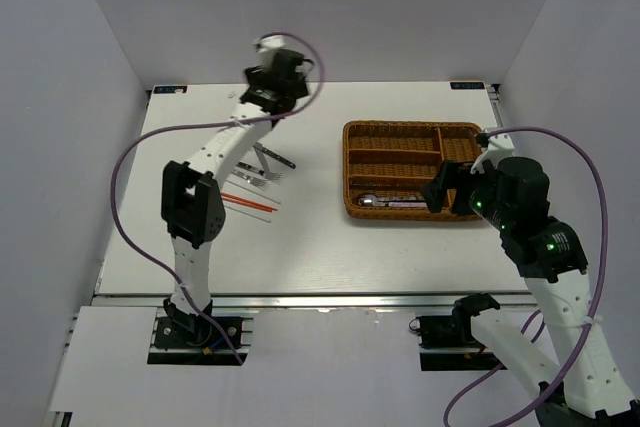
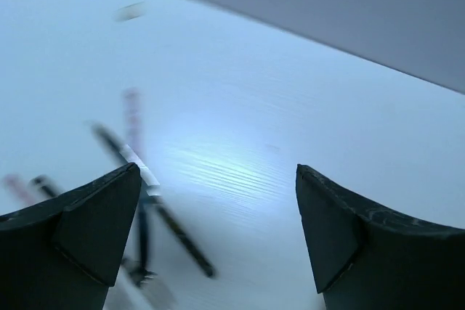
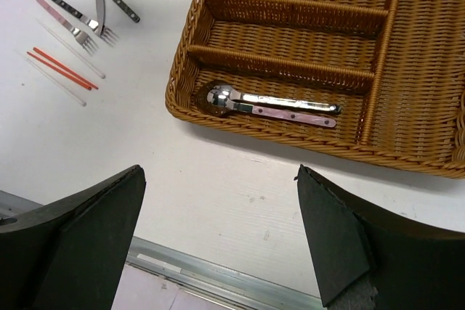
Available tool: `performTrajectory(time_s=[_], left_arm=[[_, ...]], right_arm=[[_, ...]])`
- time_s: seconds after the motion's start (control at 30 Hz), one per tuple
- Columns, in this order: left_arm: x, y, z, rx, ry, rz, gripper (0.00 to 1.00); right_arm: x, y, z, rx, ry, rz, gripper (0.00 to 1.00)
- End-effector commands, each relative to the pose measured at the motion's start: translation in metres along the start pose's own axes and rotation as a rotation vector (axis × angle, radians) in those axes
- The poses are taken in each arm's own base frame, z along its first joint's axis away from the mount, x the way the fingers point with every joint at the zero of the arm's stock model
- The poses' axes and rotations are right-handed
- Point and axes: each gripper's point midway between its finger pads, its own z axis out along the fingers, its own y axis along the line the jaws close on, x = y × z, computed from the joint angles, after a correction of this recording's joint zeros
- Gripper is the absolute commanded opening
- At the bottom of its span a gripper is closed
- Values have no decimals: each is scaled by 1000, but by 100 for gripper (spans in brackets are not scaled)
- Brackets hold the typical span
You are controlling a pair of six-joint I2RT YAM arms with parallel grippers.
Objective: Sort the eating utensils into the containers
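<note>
— The left arm?
— White links, black joints, a purple cable looping alongside.
— And the right arm?
— Same, plus small green lights at the frame's right; dark, wedge-shaped fingers.

One wicker tray with four compartments is sitting on the tabletop. Two spoons are lying inside it. Outside it, two red chopsticks and two white chopsticks are lying loose. Two forks are lying crossed with at least one more dark-handled piece; overlap is blurring that count.
</note>
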Motion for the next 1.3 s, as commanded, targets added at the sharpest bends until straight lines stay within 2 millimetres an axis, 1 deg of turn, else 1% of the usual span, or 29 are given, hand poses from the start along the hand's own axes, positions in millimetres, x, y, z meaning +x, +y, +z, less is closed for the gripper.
performTrajectory(time_s=[0.0,0.03,0.07,0.1,0.13,0.17,0.2,0.23,0.3,0.33,0.37,0.4,0.43,0.57,0.6,0.7,0.73,0.77,0.83,0.87,0.9,0.97,1.0,1.07,1.13,1.17,1.2,1.23,1.27], left_arm=[[51,92,16,-335,109,-197,96],[65,99,17,-369,136,-203,96],[72,101,19,-394,139,-264,95],[79,103,21,-417,145,-285,90],[92,106,25,-444,163,-290,89],[101,106,28,-451,172,-321,87],[108,106,31,-459,182,-340,81],[122,105,36,-460,216,-352,79],[137,102,43,-452,248,-363,74],[149,100,48,-451,275,-369,72],[154,100,50,-455,285,-373,71],[159,103,52,-464,298,-374,59],[169,103,54,-476,314,-381,52],[188,109,56,-515,341,-394,51],[197,113,55,-526,353,-389,51],[213,113,58,-526,377,-392,51],[215,112,61,-518,376,-393,51],[221,110,65,-511,387,-391,43],[229,110,66,-508,413,-382,33],[232,110,67,-508,423,-383,21],[238,107,68,-500,441,-385,17],[239,105,68,-489,449,-388,11],[236,102,69,-471,447,-402,6],[222,96,67,-440,429,-419,0],[205,87,66,-390,405,-435,0],[182,81,62,-350,371,-452,0],[161,68,63,-281,322,-472,0],[148,58,57,-218,305,-446,0],[124,48,41,-153,258,-445,0]], right_arm=[[-4,5,10,-30,-18,4,89],[-1,5,12,-31,-12,7,89],[0,6,14,-39,-5,11,89],[0,7,15,-46,-8,12,89],[0,8,16,-50,-5,13,89],[1,9,16,-58,-3,16,89],[0,10,16,-61,-5,16,89],[1,10,16,-62,-2,18,89],[1,9,15,-61,-4,13,89],[3,9,15,-60,-1,12,89],[4,9,15,-60,0,11,89],[5,8,15,-58,3,10,89],[6,7,15,-54,5,8,89],[7,5,16,-45,3,3,89],[6,6,16,-48,3,-1,89],[5,7,16,-53,3,1,89],[5,6,17,-52,3,0,89],[6,7,17,-53,4,-1,89],[5,7,16,-56,2,-1,89],[5,7,16,-55,2,-1,89],[5,7,17,-53,3,-4,89],[4,7,16,-54,0,-4,89],[3,7,16,-52,0,-4,89],[3,7,17,-52,-1,-4,89],[3,6,17,-51,-1,-4,89],[4,6,17,-50,1,-4,89],[3,6,17,-50,-3,-4,89],[3,6,16,-47,-5,-6,89],[2,5,16,-45,-8,-7,89]])
